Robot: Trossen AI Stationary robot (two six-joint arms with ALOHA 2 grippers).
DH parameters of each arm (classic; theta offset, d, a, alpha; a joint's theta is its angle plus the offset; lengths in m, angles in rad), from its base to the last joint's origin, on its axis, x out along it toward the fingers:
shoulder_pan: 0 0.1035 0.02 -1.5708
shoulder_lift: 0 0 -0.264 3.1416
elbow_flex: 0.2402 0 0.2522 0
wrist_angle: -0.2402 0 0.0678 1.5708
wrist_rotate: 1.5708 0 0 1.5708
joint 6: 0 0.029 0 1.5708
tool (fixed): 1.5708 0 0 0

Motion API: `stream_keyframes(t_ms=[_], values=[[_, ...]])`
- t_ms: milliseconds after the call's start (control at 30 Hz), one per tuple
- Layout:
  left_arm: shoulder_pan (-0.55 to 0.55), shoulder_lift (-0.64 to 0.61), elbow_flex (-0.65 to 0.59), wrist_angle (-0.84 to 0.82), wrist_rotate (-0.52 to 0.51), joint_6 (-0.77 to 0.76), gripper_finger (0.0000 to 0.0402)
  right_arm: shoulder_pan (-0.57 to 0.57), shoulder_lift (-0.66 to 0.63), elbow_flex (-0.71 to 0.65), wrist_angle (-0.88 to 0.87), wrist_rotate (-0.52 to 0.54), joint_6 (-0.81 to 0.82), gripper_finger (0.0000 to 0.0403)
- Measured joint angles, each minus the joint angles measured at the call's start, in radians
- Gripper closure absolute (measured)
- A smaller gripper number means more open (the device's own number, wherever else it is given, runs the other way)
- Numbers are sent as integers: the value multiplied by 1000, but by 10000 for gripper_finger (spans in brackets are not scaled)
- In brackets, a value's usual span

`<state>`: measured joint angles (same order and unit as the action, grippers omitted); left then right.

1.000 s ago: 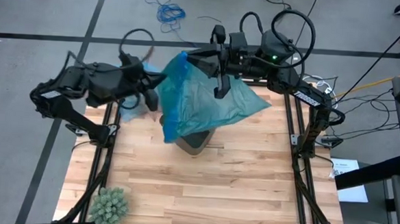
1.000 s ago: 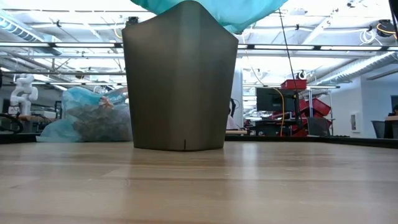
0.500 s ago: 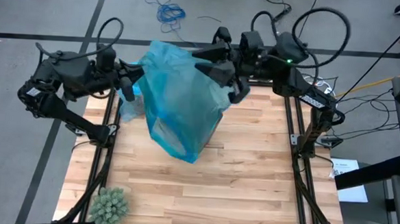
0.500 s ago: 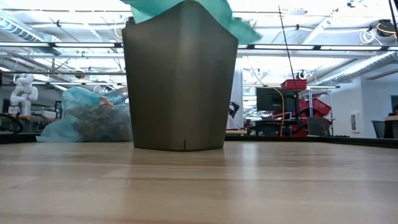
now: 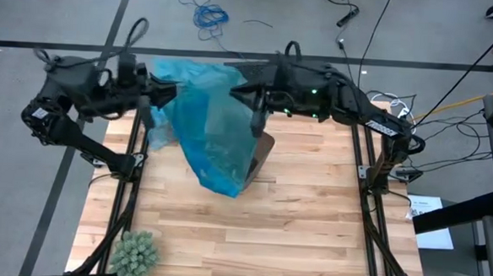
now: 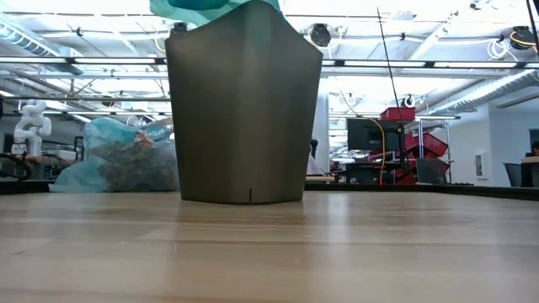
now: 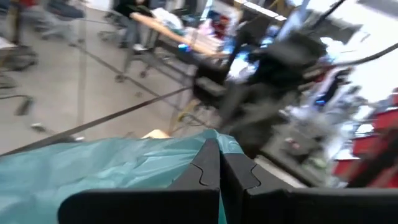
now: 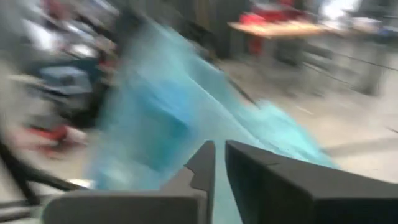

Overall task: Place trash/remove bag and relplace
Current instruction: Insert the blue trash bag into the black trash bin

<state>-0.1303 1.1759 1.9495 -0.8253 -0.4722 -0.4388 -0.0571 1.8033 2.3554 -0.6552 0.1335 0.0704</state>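
Note:
A teal-blue plastic bag (image 5: 218, 124) hangs stretched between my two grippers above a grey wastebasket (image 6: 244, 109), whose rim shows beside the bag (image 5: 263, 151). The bag's upper part (image 6: 210, 7) shows above the basket's far-left rim. My left gripper (image 5: 149, 106) is shut at the bag's left side, and my right gripper (image 5: 256, 120) is shut at its right side. A light sky-blue liner (image 6: 126, 156) filled with brown paper lumps sits on the table's far left part, half hidden under the held bag (image 5: 158, 135). My left gripper pinches the teal-blue bag's plastic (image 7: 186, 158) between its two shut fingers, at the bag's left upper edge (image 5: 160, 95). The bag hangs below and beside it, clear of the table. My right gripper pinches the bag's right upper edge (image 5: 250, 100) between its fingers, which point nearly level; the film (image 8: 186, 143) spreads away past the fingertips and hangs down over the wastebasket.
A green spiky ball (image 5: 135, 252) lies at the table's near left corner. The wooden tabletop (image 5: 293, 225) stretches bare in front of the wastebasket. Cables lie on the floor (image 5: 206, 16) beyond the far edge.
My left gripper has moved toward the table's left, my right gripper first right and then back left. The bag, before draped out to the right of the basket, has swung left and now hangs spread between the grippers, clear of the basket's right rim.

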Motion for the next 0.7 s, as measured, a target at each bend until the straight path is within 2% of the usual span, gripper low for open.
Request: stream_keyframes(t_ms=[100,267,400,533,700], values=[[0,-17,0,36,57,-1,401,-16,14,2,-30,115,3,396],[-1,-24,0,107,171,-1,401,-66,66,2,51,122,29,400],[-1,-22,0,155,239,0,401,-116,122,2,67,-11,52,402],[-1,-22,0,183,260,0,401,-131,189,0,26,-145,85,402],[-1,-21,0,195,260,0,401,-115,208,0,-152,-168,123,403]])
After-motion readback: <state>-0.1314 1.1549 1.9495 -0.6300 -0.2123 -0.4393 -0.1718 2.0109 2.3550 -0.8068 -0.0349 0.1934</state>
